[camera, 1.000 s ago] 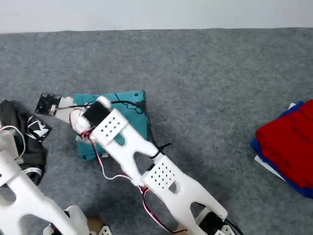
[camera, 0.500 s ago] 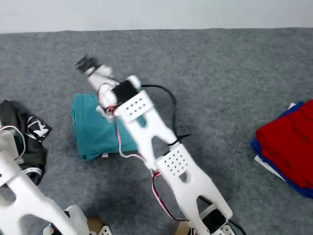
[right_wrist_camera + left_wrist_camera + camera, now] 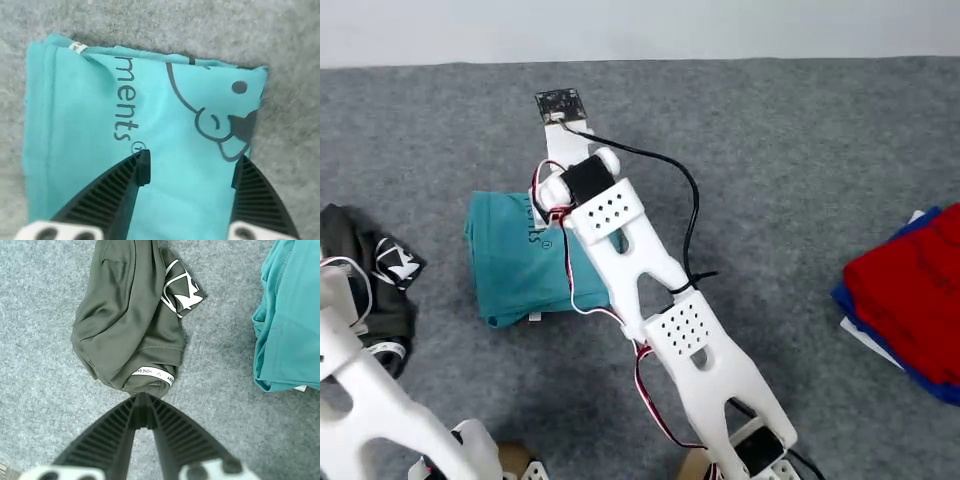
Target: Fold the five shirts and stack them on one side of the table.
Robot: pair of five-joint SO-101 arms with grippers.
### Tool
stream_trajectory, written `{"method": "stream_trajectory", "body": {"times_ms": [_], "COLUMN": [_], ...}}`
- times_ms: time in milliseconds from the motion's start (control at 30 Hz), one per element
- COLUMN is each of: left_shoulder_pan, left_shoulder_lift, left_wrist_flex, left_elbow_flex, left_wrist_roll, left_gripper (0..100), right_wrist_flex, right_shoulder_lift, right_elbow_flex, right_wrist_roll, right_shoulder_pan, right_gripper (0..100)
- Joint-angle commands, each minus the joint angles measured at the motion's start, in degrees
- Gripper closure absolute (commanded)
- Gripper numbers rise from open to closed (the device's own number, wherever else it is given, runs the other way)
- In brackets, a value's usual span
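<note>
High view coverage takes in the grey table (image 3: 800, 150), where a red-and-blue stack (image 3: 910, 290) is kept at one edge, well apart from the folded teal shirt (image 3: 515, 265) and the crumpled dark shirt (image 3: 125, 330). The right gripper (image 3: 191, 170) is held spread over the teal shirt. The left gripper (image 3: 142, 402) is pressed together, empty, just beside the dark shirt. If only the top layer is pinched, the fold could be dragged open.

Folded shirt (image 3: 510, 262) between heap (image 3: 350, 236) and stack (image 3: 910, 285)
</note>
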State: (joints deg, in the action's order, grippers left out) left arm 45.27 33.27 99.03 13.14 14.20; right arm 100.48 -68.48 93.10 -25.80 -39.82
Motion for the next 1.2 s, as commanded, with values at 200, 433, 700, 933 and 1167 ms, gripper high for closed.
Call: {"method": "stream_trajectory", "body": {"times_ms": [200, 433, 700, 933, 1167], "left_shoulder_pan": [0.18, 0.18, 0.18, 0.18, 0.18], "left_shoulder_lift": [1.14, 1.23, 1.23, 1.14, 0.88], "left_wrist_flex": [0.0, 0.09, 0.09, -0.18, -0.35], "left_elbow_flex": [-1.63, -1.63, -1.63, -1.63, -1.63], "left_wrist_roll": [0.09, 0.09, 0.09, 0.09, 0.18], "left_gripper": [100, 100, 100, 100, 100], "right_wrist_flex": [0.57, -3.12, -2.77, -0.22, 2.07], "right_shoulder_lift": [-5.05, -10.42, -12.7, -12.7, -12.53], "right_elbow_flex": [2.02, 1.93, 2.29, 2.37, 2.37], "right_wrist_roll": [-7.03, -9.23, -11.08, -7.3, -4.57], "right_shoulder_pan": [-0.13, 0.4, 0.4, 0.48, 4.35], "right_gripper": [72.0, 69.0, 68.5, 92.8, 98.8]}}
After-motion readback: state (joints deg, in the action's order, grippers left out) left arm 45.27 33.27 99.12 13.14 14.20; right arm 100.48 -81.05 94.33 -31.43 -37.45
